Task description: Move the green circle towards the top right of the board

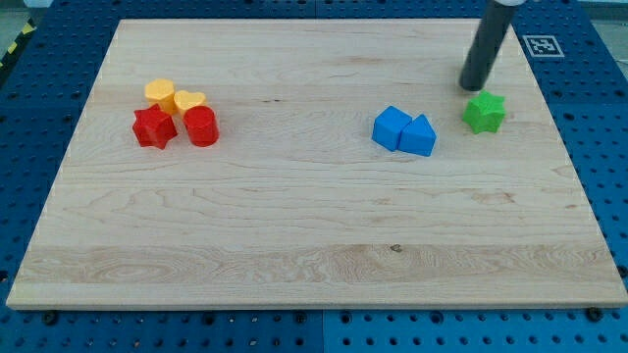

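Rod cut off at the view's top; my tip [473, 86] rests just at 11 o'clock of the green star block [485, 113], contact unclear. No gripper fitted, nothing held. No green circle can be made out.

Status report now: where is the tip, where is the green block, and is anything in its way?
My tip just above the green star-shaped block, toward the view's top. No green circle visible. Two blue blocks to its left, apart.

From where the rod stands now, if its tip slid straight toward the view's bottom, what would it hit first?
Most likely the green block. My tip sits just above it in the view, slightly to its left, so it may only clip the block's left side. Beyond that, bare wooden board as far as I can see.
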Controlling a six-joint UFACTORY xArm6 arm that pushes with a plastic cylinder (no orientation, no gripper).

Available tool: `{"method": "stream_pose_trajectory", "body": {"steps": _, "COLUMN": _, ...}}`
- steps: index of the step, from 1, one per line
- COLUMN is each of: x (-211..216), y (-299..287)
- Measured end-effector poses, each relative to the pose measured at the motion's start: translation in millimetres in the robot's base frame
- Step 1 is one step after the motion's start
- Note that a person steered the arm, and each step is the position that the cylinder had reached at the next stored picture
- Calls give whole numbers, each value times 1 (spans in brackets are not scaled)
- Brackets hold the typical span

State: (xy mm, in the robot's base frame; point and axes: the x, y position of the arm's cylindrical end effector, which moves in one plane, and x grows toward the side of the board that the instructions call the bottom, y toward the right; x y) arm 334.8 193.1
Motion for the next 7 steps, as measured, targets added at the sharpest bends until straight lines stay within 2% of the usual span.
{"method": "stream_pose_trajectory", "body": {"steps": 2, "x": -15, "y": 6}}
{"method": "stream_pose_trajectory", "body": {"steps": 5, "x": -4, "y": 19}}
{"method": "stream_pose_trajectory", "body": {"steps": 7, "x": -18, "y": 48}}
